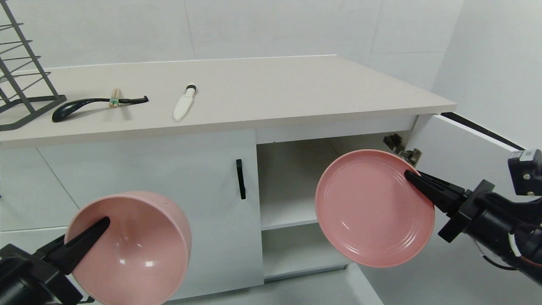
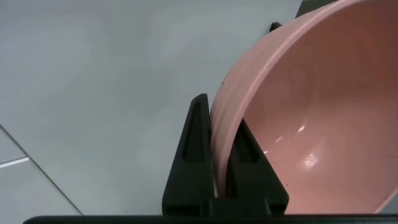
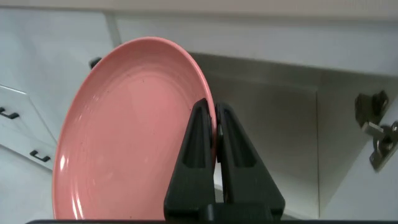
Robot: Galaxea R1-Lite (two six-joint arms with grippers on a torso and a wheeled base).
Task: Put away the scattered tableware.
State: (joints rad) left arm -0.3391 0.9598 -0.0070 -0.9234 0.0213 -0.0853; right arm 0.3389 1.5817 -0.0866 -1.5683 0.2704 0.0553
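Nearest, down at the left: pink bowl, tipped on its side with the hollow facing the camera, pinched at the rim by the left claw — closed tight on it, one finger outside the wall, the other inside. Up and well beyond that claw, on the counter: foot of a dark wire rack, then a black ladle lying flat, with a small wooden bundle across or against its handle, cannot tell which. Farther right and apart, a white utensil with a black band near its far end. Between the two claws, a closed cupboard door with a black handle. Left of the right claw, behind what it holds, the open cupboard compartment with one shelf. Up on edge before that opening: pink plate, face toward the camera, gripped at its upper right rim by the right claw — shut down on the rim, a finger on either side. Above that claw, a hinge and the swung-open door.
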